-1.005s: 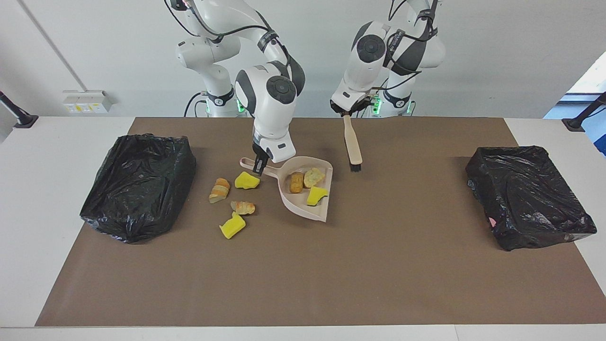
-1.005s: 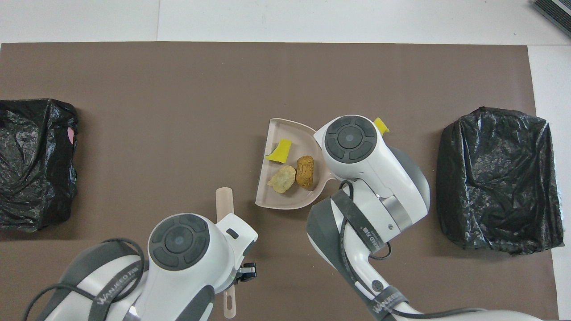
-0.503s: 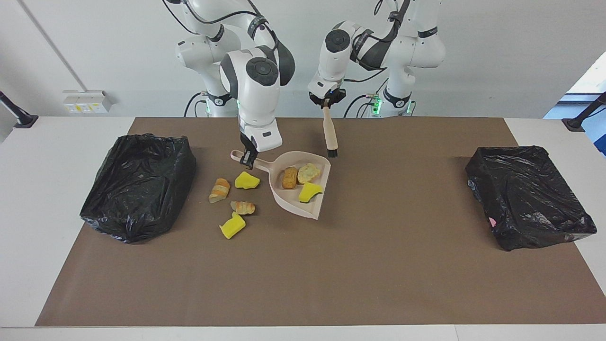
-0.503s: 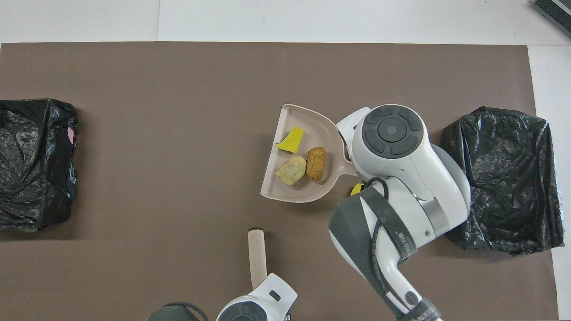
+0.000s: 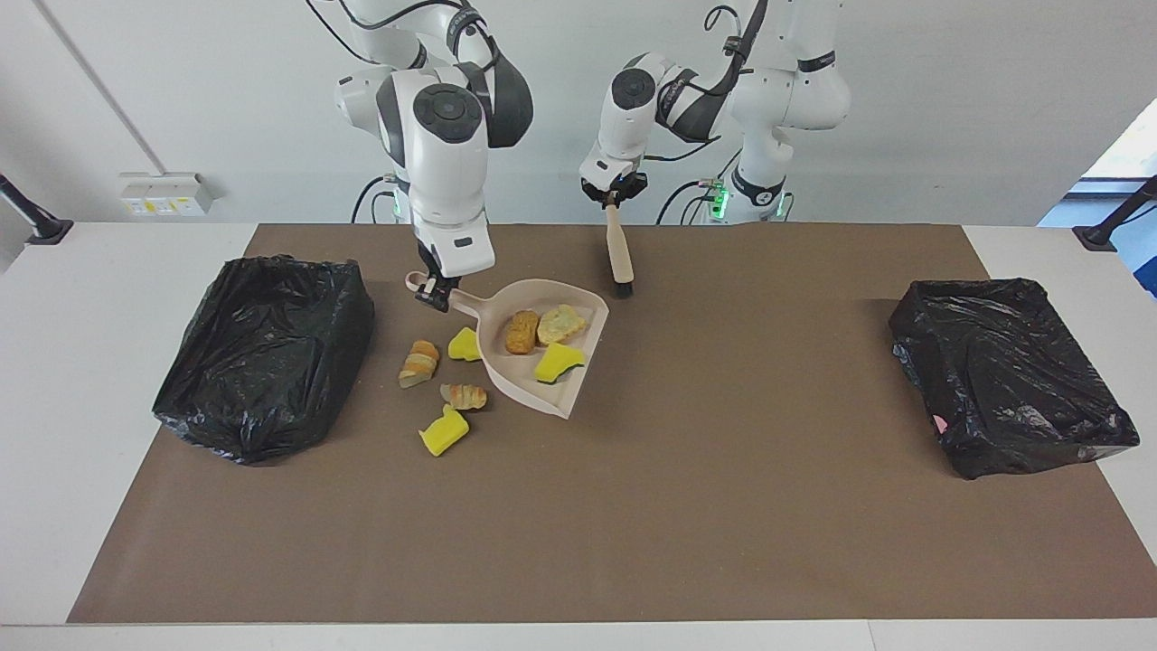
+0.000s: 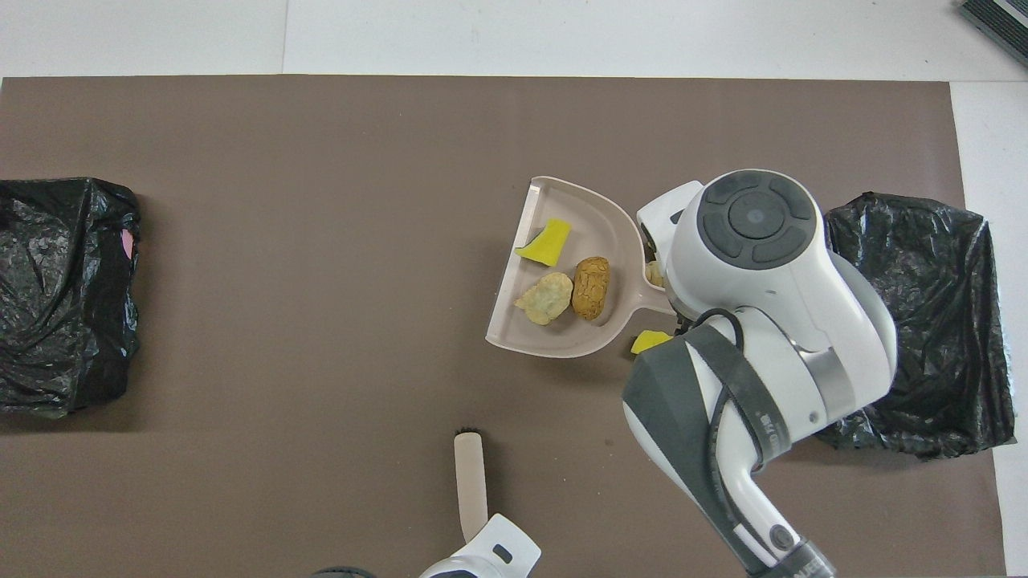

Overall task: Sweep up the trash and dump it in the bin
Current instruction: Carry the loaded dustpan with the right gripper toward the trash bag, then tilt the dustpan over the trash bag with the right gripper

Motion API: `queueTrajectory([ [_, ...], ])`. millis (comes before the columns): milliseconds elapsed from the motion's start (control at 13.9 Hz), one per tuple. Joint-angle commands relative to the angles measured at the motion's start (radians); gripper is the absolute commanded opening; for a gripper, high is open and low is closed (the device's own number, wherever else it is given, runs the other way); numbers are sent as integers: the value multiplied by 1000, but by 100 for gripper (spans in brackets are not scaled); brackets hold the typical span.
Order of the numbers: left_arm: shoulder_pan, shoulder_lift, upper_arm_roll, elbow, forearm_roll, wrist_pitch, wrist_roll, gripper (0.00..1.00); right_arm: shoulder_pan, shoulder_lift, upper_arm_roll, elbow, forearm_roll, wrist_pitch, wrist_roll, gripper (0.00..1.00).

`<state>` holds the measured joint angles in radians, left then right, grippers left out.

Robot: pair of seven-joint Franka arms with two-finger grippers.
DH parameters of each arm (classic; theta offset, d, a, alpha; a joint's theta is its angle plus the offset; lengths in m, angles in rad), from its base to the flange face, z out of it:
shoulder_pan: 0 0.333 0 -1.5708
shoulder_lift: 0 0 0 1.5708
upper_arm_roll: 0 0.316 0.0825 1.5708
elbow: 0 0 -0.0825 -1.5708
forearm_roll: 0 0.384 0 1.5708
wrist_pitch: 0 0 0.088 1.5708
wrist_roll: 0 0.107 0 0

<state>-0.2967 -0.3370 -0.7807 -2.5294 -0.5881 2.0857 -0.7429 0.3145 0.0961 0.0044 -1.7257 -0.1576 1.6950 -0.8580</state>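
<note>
1. Facing view: the right pincer (image 5: 435,296) is clamped on the handle of the dustpan (image 5: 542,384), which is lifted off the brown mat (image 5: 633,506). Three pieces of trash (image 5: 540,336) ride in the pan. Four more pieces (image 5: 441,384) lie on the mat between the pan and the black bin (image 5: 262,357) at the right arm's end; the pan partly covers one yellow piece.
2. The left pincer (image 5: 614,201), fingertips together on the brush (image 5: 619,258), holds it roughly level, bristles down.
3. A second bin (image 5: 1008,375) sits at the left arm's end of the table (image 5: 108,271).
4. Overhead view: the right arm hides its pincer, the pan's handle and most of the loose pieces; the left pincer is cut off by the frame's bottom edge.
</note>
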Motion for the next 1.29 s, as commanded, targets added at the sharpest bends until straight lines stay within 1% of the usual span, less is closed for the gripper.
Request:
queueTrajectory([
  [0, -13, -50, 1, -35, -41, 22, 8, 0, -78, -25, 5, 32, 30, -53, -87, 0],
  [287, -19, -39, 0, -42, -44, 36, 22, 0, -207, -33, 2, 72, 30, -118, -197, 0],
  [359, -18, -39, 1, -42, -44, 28, 43, 2, -244, -33, 3, 74, 32, -118, -225, 0],
  [431, -15, -39, 1, -42, -44, 24, 77, 7, -283, -32, 3, 75, 41, -123, -257, 0],
  [503, -10, -37, 1, -42, -44, 19, 88, 13, -322, -32, 0, 75, 73, -121, -300, 0],
  [575, -10, -37, 1, -42, -44, 17, 88, 30, -362, -32, -1, 75, 81, -121, -346, 0],
  [718, -10, -37, 1, -40, -44, 11, 92, 41, -434, -32, -1, 75, 75, -123, -421, 0],
  [790, -10, -37, 3, -40, -44, 5, 95, 45, -477, -33, -3, 75, 66, -123, -462, 0],
  [1005, -7, -37, 6, -38, -44, -33, 118, 51, -564, -35, -8, 75, 29, -118, -561, 0],
  [1221, -7, -27, 12, -34, -44, -35, 158, 80, -641, -35, -9, 77, -51, -94, -677, 0],
])
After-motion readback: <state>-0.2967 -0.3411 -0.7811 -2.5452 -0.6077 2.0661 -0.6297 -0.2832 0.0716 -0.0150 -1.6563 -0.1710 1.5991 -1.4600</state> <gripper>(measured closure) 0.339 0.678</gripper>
